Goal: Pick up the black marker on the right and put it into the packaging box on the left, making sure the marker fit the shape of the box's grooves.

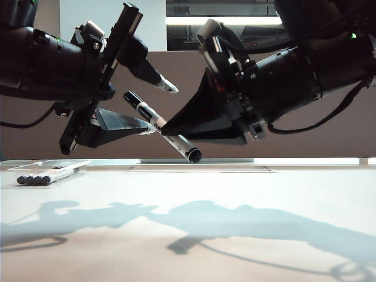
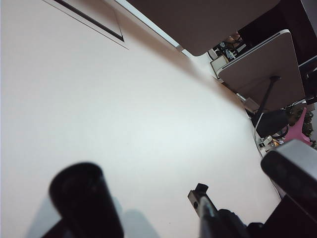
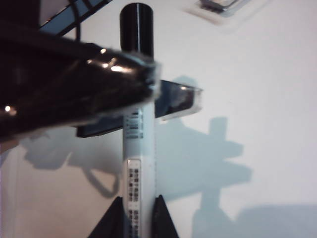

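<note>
black marker (image 1: 161, 134): white barrel, black cap and end, tilted; right gripper (image 1: 166, 127) clamps it at 3 o'clock, left gripper (image 1: 157, 106) agape at 9; pale table (image 1: 235, 200).

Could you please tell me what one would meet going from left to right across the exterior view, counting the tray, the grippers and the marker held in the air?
packaging box with markers in it, low on the table → left gripper, open → black marker, held aloft → right gripper, shut on it, its arm off to the right.
</note>
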You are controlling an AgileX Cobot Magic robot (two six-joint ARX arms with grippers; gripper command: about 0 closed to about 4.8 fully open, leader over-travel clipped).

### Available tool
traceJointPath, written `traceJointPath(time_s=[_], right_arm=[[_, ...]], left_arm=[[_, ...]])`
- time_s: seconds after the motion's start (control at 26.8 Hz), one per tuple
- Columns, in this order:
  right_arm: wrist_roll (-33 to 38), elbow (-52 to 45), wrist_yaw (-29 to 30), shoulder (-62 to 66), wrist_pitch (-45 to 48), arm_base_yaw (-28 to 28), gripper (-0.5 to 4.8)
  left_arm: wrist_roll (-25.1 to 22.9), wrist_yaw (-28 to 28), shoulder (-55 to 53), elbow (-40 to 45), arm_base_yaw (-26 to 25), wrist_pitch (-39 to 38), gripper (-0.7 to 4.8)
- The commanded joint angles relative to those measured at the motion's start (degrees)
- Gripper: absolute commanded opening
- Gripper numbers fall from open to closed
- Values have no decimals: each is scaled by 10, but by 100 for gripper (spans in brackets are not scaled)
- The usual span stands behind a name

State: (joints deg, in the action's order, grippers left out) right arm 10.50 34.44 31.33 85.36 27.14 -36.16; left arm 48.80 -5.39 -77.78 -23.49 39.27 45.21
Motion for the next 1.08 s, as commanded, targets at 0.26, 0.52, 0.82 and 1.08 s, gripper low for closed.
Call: traceJointPath(time_s=[0.26, 0.52, 0.82, 1.08], right_arm=[[-2, 0, -8, -2, 15, -2, -4], [-2, 0, -8, -2, 14, -9, -4], [-2, 0, -24, -2, 14, -9, -4], [-2, 0, -31, -2, 14, -9, -4]], left_arm=[[-1, 0, 1, -1, 1, 0, 264], [-3, 0, -3, -1, 1, -5, 263], [-3, 0, -14, -1, 2, -5, 175], [-3, 0, -14, -1, 2, -6, 106]])
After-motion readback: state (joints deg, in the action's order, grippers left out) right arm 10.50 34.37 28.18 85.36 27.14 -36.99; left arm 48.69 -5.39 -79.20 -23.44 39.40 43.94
